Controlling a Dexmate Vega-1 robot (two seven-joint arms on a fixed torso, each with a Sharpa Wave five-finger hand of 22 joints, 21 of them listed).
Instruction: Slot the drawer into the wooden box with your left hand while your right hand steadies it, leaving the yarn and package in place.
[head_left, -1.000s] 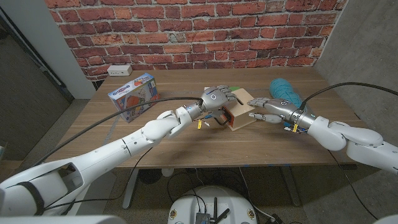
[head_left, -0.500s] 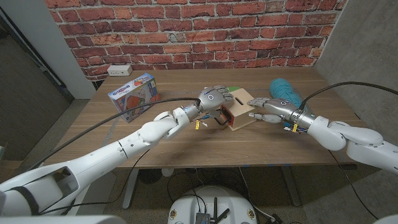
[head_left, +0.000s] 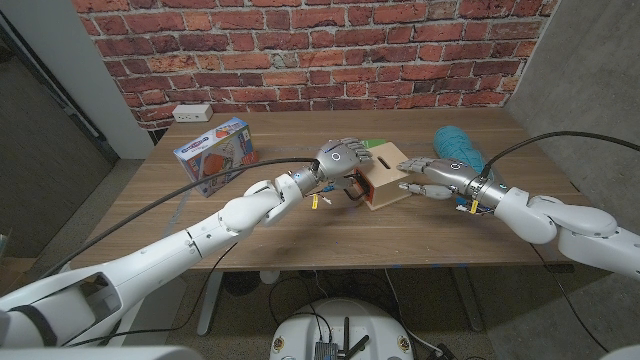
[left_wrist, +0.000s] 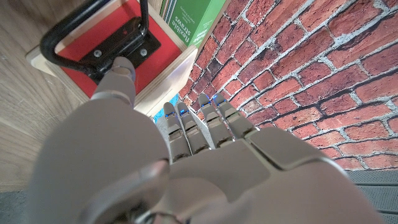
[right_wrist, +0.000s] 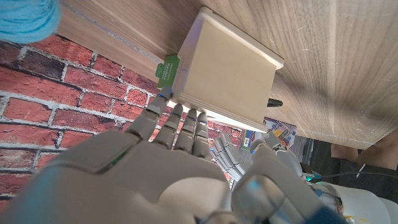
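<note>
A red brick wall (head_left: 300, 50) backs the wooden counter (head_left: 300, 235) — grey floor (head_left: 60, 150) and a white outlet box (head_left: 191, 113) alongside.

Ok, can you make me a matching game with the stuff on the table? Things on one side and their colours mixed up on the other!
Things:
1. yarn
2. wooden box
3. drawer front
4. drawer handle

Colours:
A. black
B. teal blue
C. red
D. pale wood

Right pairs: 1-B, 2-D, 3-C, 4-A.
</note>
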